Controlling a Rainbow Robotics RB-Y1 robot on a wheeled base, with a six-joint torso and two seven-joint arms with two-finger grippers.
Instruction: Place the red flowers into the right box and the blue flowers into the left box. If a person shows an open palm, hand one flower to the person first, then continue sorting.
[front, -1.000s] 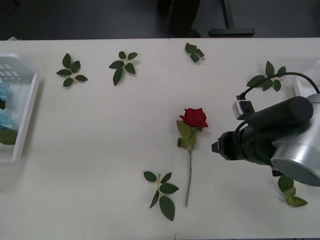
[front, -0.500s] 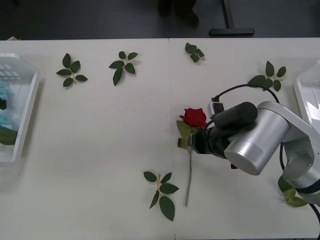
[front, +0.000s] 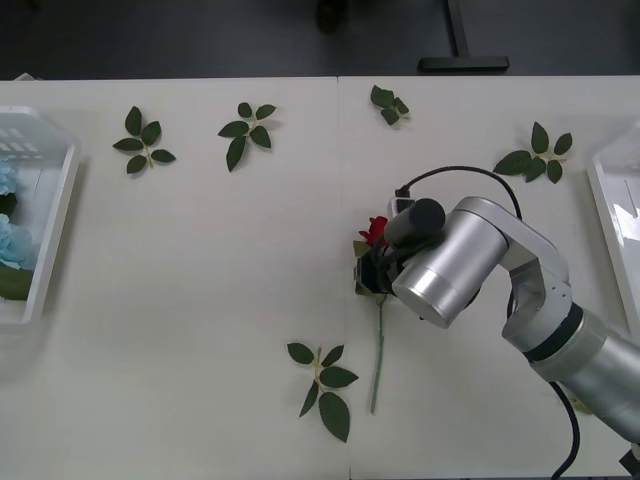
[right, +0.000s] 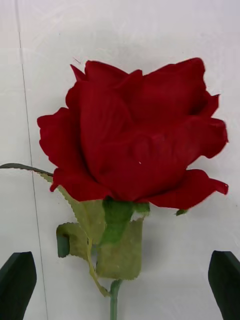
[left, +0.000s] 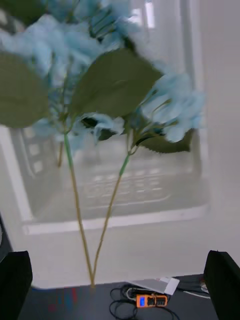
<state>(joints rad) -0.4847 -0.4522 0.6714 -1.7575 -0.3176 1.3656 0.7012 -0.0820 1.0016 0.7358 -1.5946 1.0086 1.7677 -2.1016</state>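
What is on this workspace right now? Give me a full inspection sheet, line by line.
Surface: white table, with a seam down the middle.
Job's things: one red rose lies mid-table; blue flowers lie in the left box; the right box is at the table's right edge.
Clutter: loose leaf sprigs.
End effectors: the right end effector is open, straddling the rose's stem just below the bloom; the left end effector is open, facing the left box.
Cables: a black cable loops over the right wrist.
Surroundings: dark floor and a black stand base beyond the table.
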